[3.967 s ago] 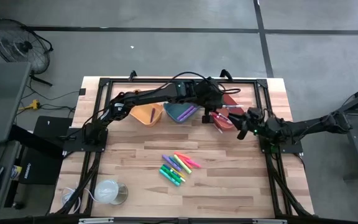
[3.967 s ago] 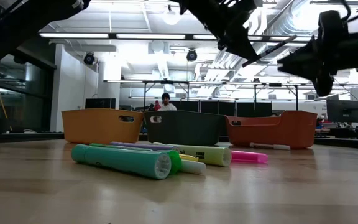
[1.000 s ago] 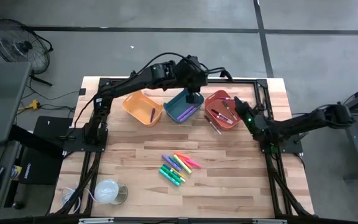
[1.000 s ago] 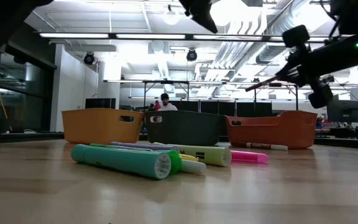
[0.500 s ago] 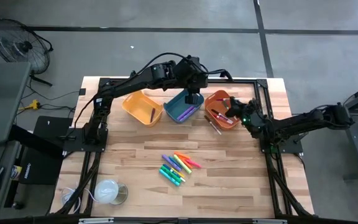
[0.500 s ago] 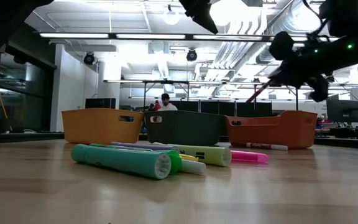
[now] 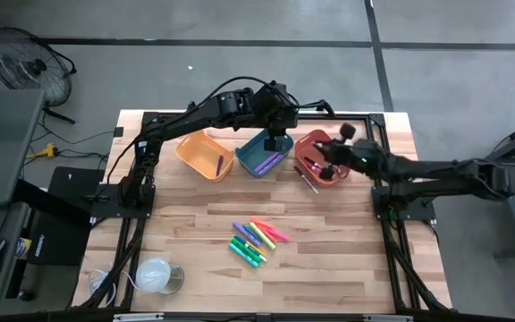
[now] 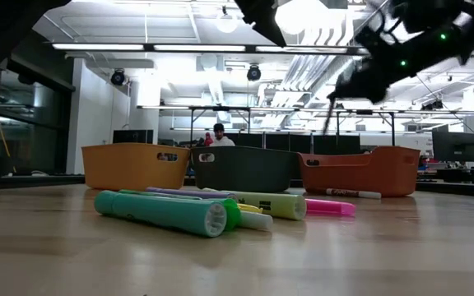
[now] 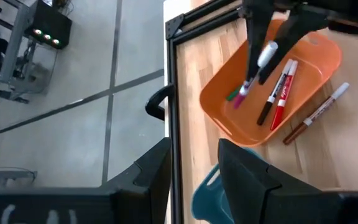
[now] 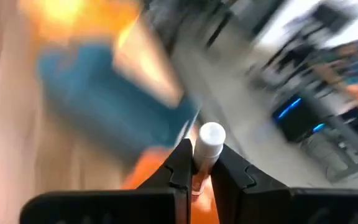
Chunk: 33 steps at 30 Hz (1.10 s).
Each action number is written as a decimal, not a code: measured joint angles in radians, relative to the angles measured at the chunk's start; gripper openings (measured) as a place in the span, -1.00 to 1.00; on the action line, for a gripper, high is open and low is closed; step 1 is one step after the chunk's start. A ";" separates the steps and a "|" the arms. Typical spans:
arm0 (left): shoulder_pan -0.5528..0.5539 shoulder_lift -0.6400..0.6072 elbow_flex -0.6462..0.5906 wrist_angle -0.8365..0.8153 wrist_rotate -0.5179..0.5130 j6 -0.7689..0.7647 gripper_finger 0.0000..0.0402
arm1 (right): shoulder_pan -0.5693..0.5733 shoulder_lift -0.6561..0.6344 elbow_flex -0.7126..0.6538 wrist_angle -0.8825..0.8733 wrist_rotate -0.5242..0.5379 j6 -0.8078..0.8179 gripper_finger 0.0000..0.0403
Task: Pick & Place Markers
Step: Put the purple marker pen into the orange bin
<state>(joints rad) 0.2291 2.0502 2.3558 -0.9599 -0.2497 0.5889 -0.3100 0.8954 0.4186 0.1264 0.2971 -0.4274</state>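
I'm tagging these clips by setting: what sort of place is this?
Probably a robotics lab or open workshop. The wooden table stands on a bare concrete floor beside a floor fan. Behind the bins, the low view shows exposed ceiling ducts, strip lights and a person at desks with monitors.

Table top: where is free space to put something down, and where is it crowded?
Bare wood lies between the three bins and the loose marker pile, and to the right of that pile. Crowded: the red-orange bin, where the right tool holds a marker.
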 joint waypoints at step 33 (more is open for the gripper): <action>0.000 0.000 0.000 -0.089 -0.078 -0.036 -0.37 | -0.268 0.633 0.864 -1.241 -0.387 0.517 -0.87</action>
<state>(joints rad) 0.2291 2.0502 2.3558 -1.0484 -0.3277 0.5526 -0.5777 1.5280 1.2831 -1.1141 -0.0899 0.0900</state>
